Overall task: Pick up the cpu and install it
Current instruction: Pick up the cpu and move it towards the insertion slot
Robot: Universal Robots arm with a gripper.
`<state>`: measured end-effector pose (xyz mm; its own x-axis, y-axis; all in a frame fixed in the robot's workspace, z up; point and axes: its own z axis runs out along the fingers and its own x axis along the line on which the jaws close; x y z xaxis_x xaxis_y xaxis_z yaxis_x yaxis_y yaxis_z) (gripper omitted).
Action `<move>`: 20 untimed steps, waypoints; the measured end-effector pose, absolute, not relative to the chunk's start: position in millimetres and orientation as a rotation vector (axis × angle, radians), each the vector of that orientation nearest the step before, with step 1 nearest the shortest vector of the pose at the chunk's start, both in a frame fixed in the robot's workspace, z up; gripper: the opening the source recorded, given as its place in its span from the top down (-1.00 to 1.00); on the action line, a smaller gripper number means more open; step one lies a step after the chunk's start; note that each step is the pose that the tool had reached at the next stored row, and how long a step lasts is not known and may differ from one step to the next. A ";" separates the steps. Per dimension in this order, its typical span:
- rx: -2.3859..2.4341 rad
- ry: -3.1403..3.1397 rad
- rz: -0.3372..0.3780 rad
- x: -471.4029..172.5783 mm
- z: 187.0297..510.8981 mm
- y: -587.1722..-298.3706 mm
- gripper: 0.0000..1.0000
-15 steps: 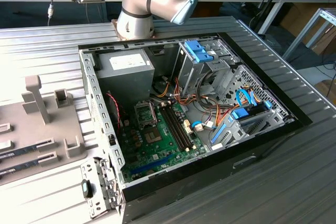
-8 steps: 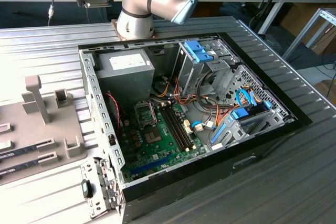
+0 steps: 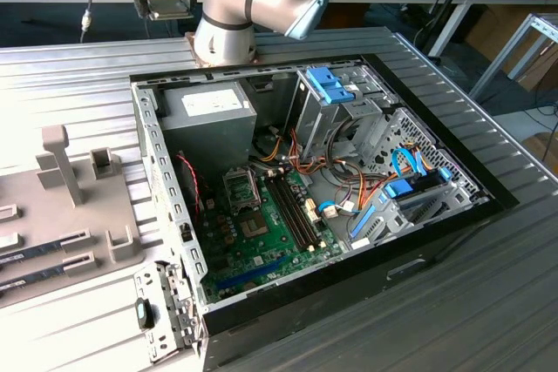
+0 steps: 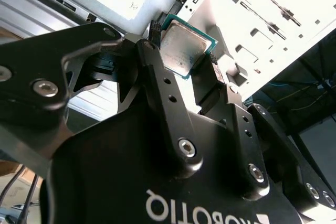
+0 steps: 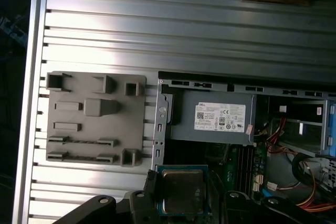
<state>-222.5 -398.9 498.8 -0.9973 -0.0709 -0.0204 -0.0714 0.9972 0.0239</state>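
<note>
Second wrist view: jaws closed on the cpu (image 4: pixel 185 45), gripping 2 opposite edges.

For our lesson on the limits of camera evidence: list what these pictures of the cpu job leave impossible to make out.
- cpu underside: faces away in both wrist views.
- cpu side edges: covered by the shut claw, second wrist view.
- socket: too small in the exterior view to tell whether its frame is open.

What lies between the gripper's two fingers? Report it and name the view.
The cpu lies there, clamped directly between the fingers with nothing else in the gap. It shows in both wrist views.
</note>
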 end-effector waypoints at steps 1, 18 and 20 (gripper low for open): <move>-0.111 3.120 0.038 -222.1 498.5 -399.4 0.05; -0.111 3.120 0.038 -220.9 485.4 -401.1 0.05; -0.111 3.120 0.038 -220.9 484.5 -401.1 0.05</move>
